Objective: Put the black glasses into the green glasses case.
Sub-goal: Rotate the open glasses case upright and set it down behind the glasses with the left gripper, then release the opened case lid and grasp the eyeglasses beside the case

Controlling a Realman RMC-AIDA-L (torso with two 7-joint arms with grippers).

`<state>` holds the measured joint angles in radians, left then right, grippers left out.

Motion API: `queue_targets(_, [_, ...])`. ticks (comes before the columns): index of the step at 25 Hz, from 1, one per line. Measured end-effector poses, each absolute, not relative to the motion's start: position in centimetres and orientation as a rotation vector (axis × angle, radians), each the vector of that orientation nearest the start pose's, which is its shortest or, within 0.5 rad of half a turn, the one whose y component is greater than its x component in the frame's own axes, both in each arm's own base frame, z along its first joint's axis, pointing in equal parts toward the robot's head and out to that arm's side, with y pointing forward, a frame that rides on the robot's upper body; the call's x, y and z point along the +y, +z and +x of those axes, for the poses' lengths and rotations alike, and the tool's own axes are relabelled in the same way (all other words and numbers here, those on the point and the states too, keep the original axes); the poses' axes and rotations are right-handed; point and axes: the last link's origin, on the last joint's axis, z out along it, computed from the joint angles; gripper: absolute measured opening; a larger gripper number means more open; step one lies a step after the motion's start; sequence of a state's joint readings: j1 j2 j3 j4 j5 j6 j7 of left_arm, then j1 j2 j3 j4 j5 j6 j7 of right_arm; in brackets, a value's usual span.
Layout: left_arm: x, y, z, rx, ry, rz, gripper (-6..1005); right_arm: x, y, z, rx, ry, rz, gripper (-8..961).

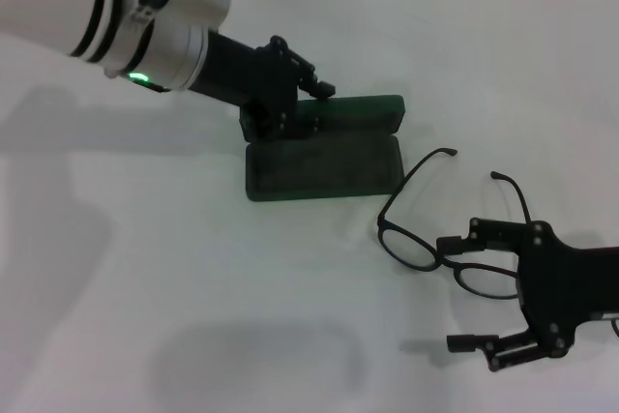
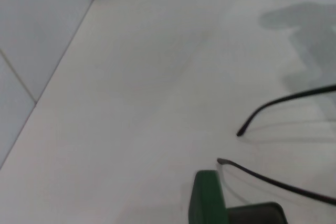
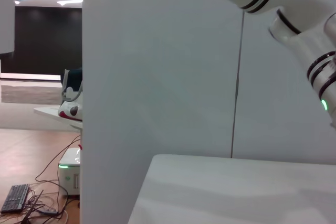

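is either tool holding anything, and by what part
The left tool is opening above the green glasses case, holding nothing. The right tool is open above the black glasses, not gripping.

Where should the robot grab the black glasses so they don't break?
Probably at the bridge of the black glasses, coming from the front: the temple arms are thin and spread open. The open right gripper is still above the glasses. The left gripper is at the green glasses case.
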<state>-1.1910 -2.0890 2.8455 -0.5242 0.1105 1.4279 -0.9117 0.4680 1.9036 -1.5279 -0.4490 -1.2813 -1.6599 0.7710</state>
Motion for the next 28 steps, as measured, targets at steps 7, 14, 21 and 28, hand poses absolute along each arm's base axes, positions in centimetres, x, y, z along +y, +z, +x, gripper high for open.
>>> queue_targets(7, [41.2,-1.1,-17.2,-0.112,-0.498,-2.826,486,28.4,-1.1,24.7,-0.182,0.940,-2.903,843])
queue_targets(14, [38.5,-2.1,-20.0,-0.464,-0.812,-2.716,615,32.8,1.0,20.4,-0.016,0.573,-3.070,839])
queue_targets(21, [37.4,-0.3,-22.3,-0.604,-0.936,-2.600,648,34.3,1.8,15.5,0.097,-0.187,-3.102,768])
queue_targets(28, [37.0,0.5,-23.6,-0.632,-0.947,-2.555,643,34.5,-0.7,13.2,0.090,-0.529,-3.070,721])
